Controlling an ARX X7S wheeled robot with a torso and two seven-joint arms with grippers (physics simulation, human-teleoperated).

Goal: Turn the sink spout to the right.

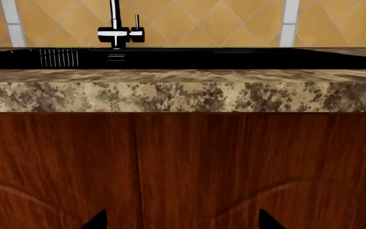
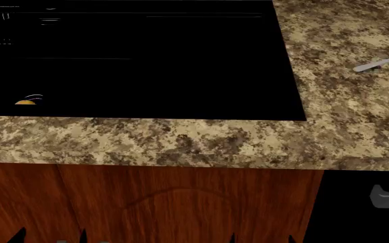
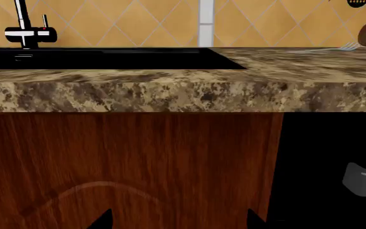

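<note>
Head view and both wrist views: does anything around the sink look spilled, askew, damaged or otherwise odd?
Nothing stands out. The sink is dark and looks dry, with only a small orange-yellow thing in it, too small to identify. The sink spout stands upright on its chrome base. A fork lies loose on the granite counter.
</note>
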